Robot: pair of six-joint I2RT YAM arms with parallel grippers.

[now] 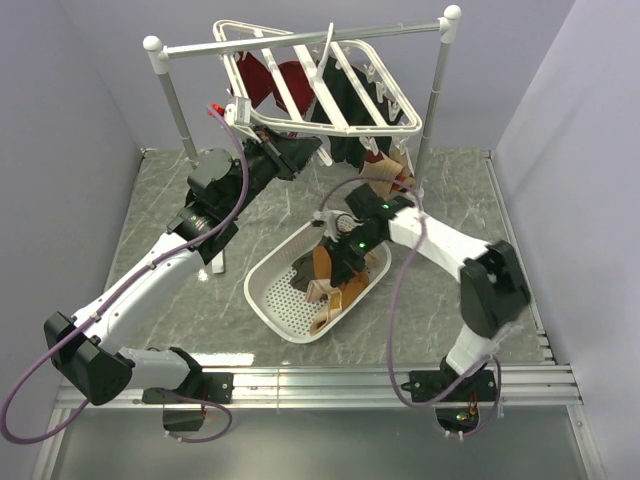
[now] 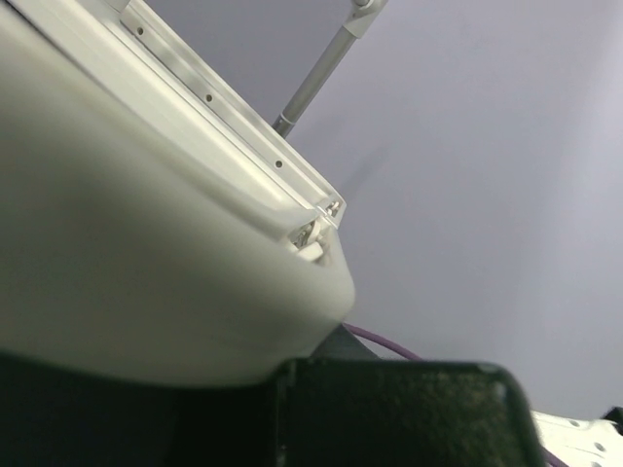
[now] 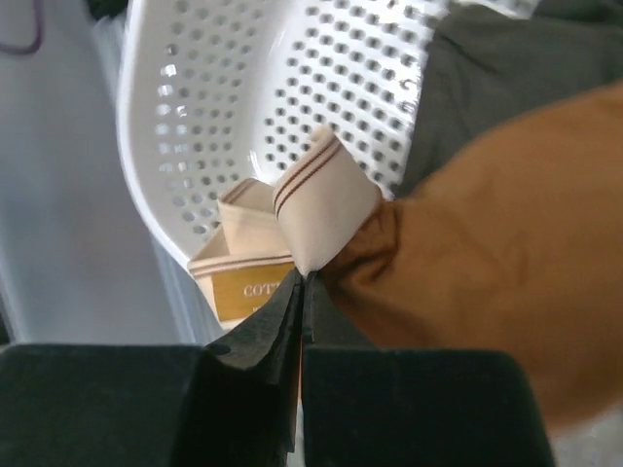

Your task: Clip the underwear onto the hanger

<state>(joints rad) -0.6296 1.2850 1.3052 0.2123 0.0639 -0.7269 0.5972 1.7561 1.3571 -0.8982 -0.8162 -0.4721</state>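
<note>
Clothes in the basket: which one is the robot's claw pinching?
The rust-brown underwear with the pale striped waistband; the right gripper is shut on that waistband. The dark grey garment behind it in the white basket lies untouched.

In the white, hole-dotted basket (image 3: 195, 107) you see rust-brown underwear (image 3: 506, 233), its cream waistband (image 3: 321, 199) brown-striped, beside a dark grey garment (image 3: 496, 58); above the basket, a white hanger (image 1: 300, 95).

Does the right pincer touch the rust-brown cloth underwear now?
Touching. In the right wrist view the right pincer is shut on the beige waistband of the rust-brown cloth underwear.
</note>
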